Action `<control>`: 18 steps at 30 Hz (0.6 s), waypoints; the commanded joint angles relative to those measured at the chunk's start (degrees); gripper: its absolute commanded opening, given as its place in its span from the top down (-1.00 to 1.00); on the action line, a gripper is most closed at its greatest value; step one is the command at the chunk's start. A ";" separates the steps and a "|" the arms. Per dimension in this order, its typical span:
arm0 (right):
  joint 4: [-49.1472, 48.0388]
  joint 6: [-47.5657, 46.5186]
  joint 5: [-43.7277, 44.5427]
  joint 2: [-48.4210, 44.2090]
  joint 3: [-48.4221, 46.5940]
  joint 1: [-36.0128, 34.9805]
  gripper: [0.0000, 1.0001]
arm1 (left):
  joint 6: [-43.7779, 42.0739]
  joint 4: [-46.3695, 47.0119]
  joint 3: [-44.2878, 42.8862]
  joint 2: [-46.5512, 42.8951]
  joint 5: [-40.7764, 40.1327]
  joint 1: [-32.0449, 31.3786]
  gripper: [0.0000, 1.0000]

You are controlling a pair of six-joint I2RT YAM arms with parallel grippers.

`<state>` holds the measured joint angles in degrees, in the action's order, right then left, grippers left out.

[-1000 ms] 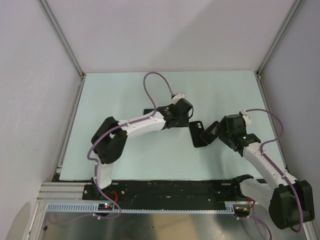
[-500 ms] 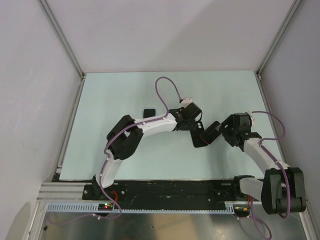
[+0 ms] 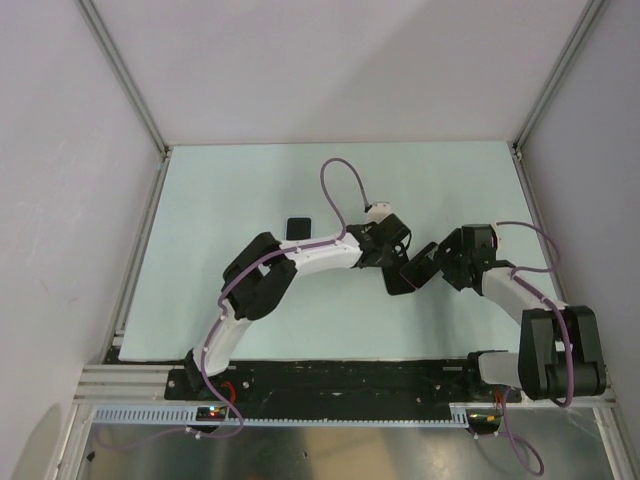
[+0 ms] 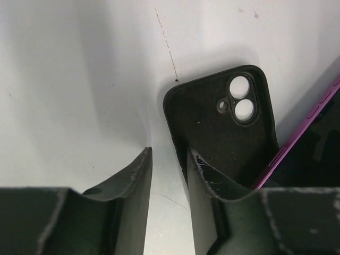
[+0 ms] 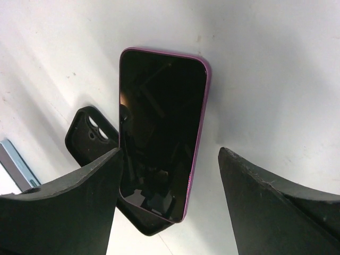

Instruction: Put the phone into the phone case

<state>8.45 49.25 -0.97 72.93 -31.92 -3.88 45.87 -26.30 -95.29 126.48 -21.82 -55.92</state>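
The black phone case [image 4: 223, 127] lies open side up, its camera holes at the far end. It also shows in the top view [image 3: 395, 284]. The purple-edged phone [image 5: 159, 133] lies screen up, tilted across the case's near end [image 5: 87, 141]; it also shows in the top view [image 3: 416, 269]. My left gripper [image 4: 169, 150] is open by a narrow gap at the case's left edge, with one finger [image 4: 212, 180] over the case and the other outside it. My right gripper [image 5: 171, 150] is wide open around the phone's near end, and its left finger [image 5: 79, 196] is close to the phone.
A small dark rectangular object [image 3: 297, 228] lies on the pale green table [image 3: 230, 190], behind the left arm. A pale flat object [image 5: 16, 164] shows at the left edge of the right wrist view. White walls and metal frame posts enclose the table.
My left arm has swung right, off the small dark object and onto the case. My right gripper has come down around the phone over the case's end.
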 commanded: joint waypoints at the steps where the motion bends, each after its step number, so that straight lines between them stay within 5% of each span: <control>1: -3.45 0.02 -0.79 2.90 -0.41 0.18 -0.54 | -1.07 -0.16 -2.06 0.85 -2.71 -0.59 0.34; 6: -5.27 0.31 -2.21 6.37 -0.42 -0.16 -0.53 | -1.72 -0.44 -1.85 0.64 -2.38 -0.68 0.62; 18: -5.21 -2.23 -2.31 12.58 -3.98 -4.44 -0.48 | -5.04 -0.64 0.39 -1.23 -0.42 -0.64 0.91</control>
<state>-1.72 49.08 -3.86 82.89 -34.72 -5.93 43.42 -26.26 -95.37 126.72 -22.13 -56.29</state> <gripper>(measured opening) 0.749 0.067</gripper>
